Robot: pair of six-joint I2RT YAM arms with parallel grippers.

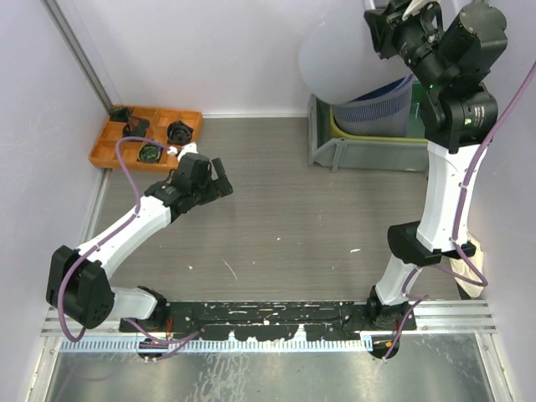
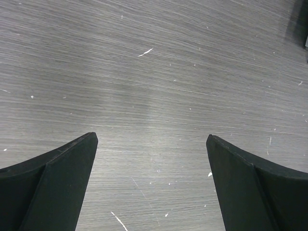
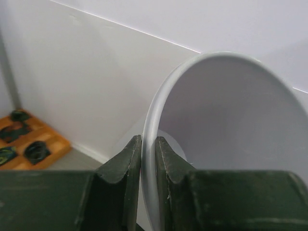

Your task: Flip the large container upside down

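Right gripper [image 3: 148, 139] pinching large container [image 3: 231, 110] rim, plain only in wrist view, left gripper [image 2: 151, 136] spread

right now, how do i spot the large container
Look at the far right corner, where a grey bin holds a blue ribbed basket. Held above them, rim pinched by the right gripper, is the large container: plain white, smooth and round.

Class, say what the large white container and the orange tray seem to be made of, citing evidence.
The large container: probably plastic, smooth, matte; thin wall, rounded rim. The orange tray: likely moulded plastic; uniform colour, divided compartments.
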